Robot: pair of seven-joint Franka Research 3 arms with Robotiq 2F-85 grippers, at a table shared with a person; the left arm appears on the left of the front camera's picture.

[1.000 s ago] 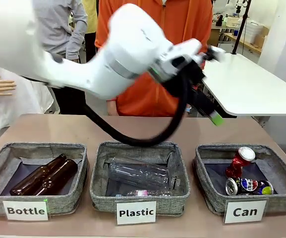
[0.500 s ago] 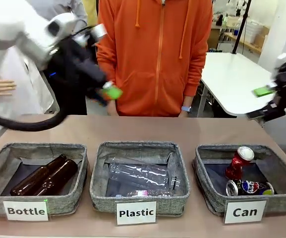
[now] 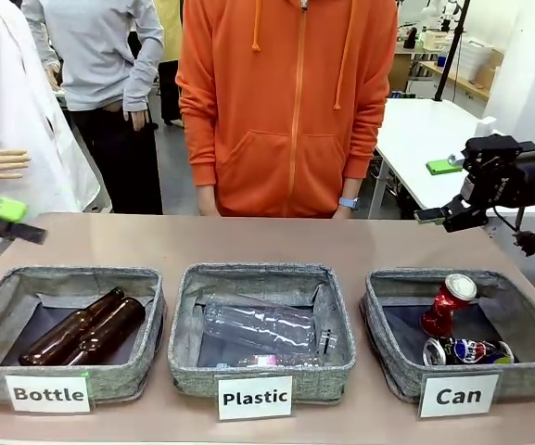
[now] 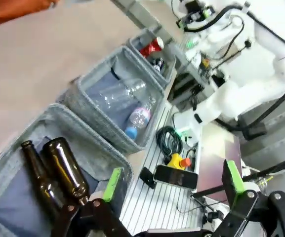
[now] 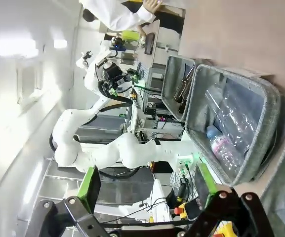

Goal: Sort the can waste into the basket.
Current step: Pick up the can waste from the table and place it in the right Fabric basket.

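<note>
Both grippers hang wide open and empty — the right gripper [image 3: 445,190] at the frame's right edge, the left gripper [image 3: 0,220] at the far left. Inside the basket [image 3: 389,357] signed "Can", lower right, the red can [image 3: 448,303] leans upright above the crushed can [image 3: 464,350]. Thin, light, dent-prone metal, I'd guess — best pinched gently across the red can's round body or the flat one's edges.

From my side of the table I can read three white signs, one on the front of each grey basket: "Bottle" [image 3: 50,394] on the basket at eight o'clock, "Plastic" [image 3: 255,399] on the middle one at six o'clock, and "Can" [image 3: 458,397] on the basket at four o'clock. The print on the crushed can [image 3: 466,349] is too small to read.
</note>
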